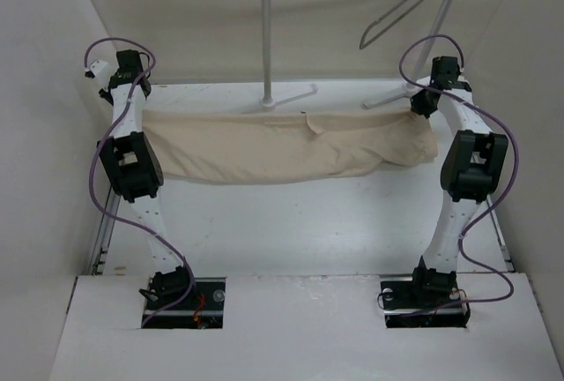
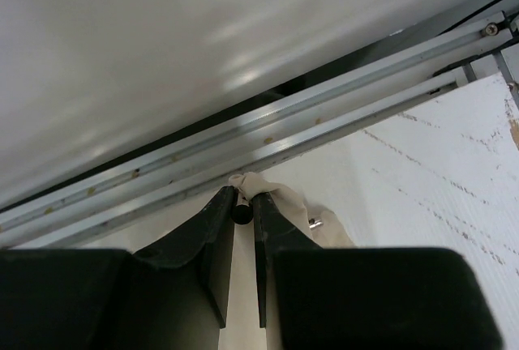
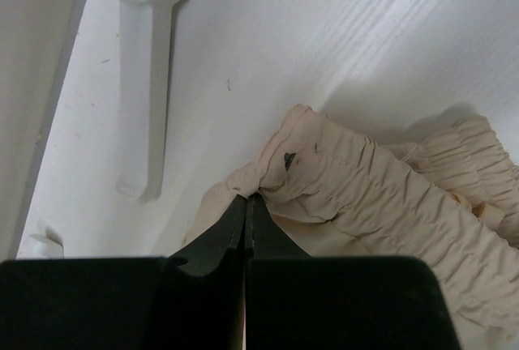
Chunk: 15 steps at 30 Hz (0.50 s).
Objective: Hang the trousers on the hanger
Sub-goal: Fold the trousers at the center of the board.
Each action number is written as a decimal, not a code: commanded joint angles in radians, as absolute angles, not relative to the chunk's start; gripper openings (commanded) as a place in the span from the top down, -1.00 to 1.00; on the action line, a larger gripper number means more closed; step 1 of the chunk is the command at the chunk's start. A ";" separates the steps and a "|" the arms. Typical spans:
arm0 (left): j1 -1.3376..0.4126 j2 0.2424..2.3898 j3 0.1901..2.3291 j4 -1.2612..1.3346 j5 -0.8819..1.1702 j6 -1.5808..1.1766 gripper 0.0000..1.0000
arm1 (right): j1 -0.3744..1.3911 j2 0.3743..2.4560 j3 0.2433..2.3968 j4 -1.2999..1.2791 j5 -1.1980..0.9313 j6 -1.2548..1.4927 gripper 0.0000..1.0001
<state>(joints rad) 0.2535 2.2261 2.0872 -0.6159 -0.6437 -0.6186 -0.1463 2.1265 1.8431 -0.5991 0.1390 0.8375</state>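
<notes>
The beige trousers (image 1: pixel 282 147) hang stretched between my two grippers above the table. My left gripper (image 1: pixel 139 109) is shut on the trouser leg ends; in the left wrist view the cloth (image 2: pixel 280 200) is pinched at the gripper (image 2: pixel 243 198). My right gripper (image 1: pixel 421 106) is shut on the gathered waistband (image 3: pixel 357 184), pinched at the gripper (image 3: pixel 248 200). The dark-grey wire hanger (image 1: pixel 398 12) hangs from the white rack's bar at the back right, apart from the trousers.
The white garment rack (image 1: pixel 267 37) stands at the back, its feet (image 1: pixel 291 97) on the table just behind the trousers; one foot shows in the right wrist view (image 3: pixel 146 83). A metal rail (image 2: pixel 268 127) runs along the table's left edge. Walls close in both sides.
</notes>
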 commanded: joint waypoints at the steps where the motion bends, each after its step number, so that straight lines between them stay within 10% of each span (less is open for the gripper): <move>1: 0.254 2.244 2.184 -0.537 -0.701 -0.545 0.97 | -0.156 2.144 1.948 -0.583 0.172 0.828 0.95; 4: 0.242 2.273 2.210 -0.502 -0.690 -0.535 0.86 | -0.156 2.161 1.947 -0.578 0.181 0.844 0.67; 8: 0.237 2.251 2.206 -0.451 -0.583 -0.528 0.13 | -0.151 2.109 1.922 -0.565 0.172 0.824 -0.09; 15: 0.173 1.875 1.695 -0.397 -0.526 -0.573 -0.12 | -0.151 1.781 1.506 -0.460 0.152 0.825 -0.21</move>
<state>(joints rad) 0.2131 2.1098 1.8790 -0.4309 -0.5526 -0.5499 -0.1493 1.9587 1.6409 -0.5388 0.1471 0.8223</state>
